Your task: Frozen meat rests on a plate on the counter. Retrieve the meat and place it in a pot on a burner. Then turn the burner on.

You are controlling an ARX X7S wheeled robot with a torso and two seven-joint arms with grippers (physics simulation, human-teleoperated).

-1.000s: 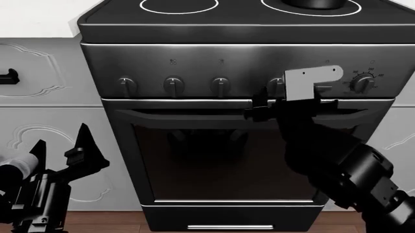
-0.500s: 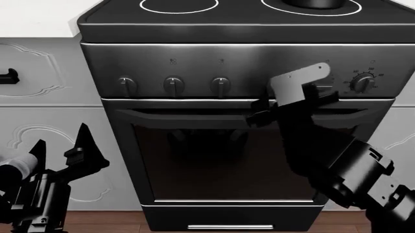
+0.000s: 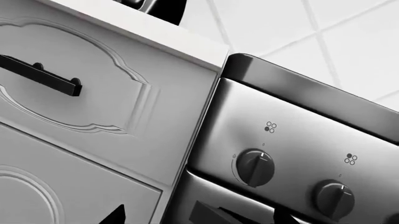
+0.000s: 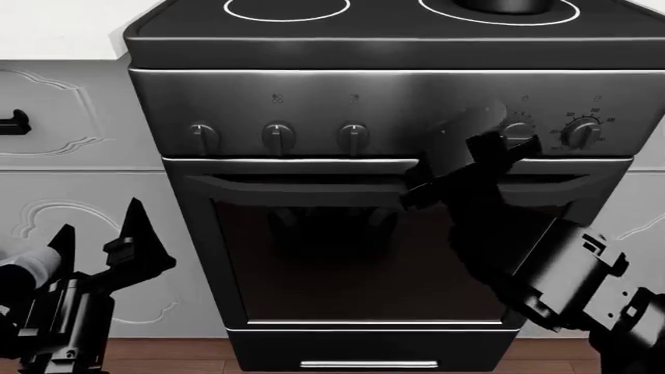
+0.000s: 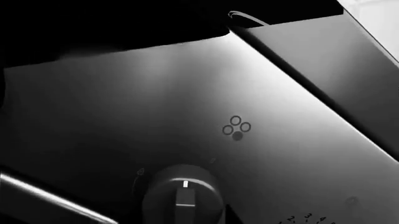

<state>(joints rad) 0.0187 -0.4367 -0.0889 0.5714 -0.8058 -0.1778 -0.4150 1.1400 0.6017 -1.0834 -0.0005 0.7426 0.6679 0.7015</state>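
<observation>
In the left wrist view, the white panelled cabinet drawer with a black bar handle stands beside the dark steel control panel of the stove. Two round black knobs sit on this panel, each under a small mark of four dots. The white marble-look counter runs along the edge over the drawer. Only dark tips of the left gripper show at the border of this picture.

In the head view, the left gripper is low, in front of the white cabinet, well apart from the stove. Its two black fingers are spread wide and nothing is between them. The right gripper is raised at the control panel, just beside the fourth knob. How its jaws stand cannot be told, because the dark arm covers them. Three other knobs are in a row toward the counter side. At the top edge, the small black metal pot stands inside the large thin white ring of the burner on the black glass cooktop. The meat and the plate are not seen in any view.

In the right wrist view, one round black knob with a white pointer line is close to the camera, under a four-circle mark on the steel panel. Nothing grips this knob here, and only dark tips of the right fingers are visible.
</observation>
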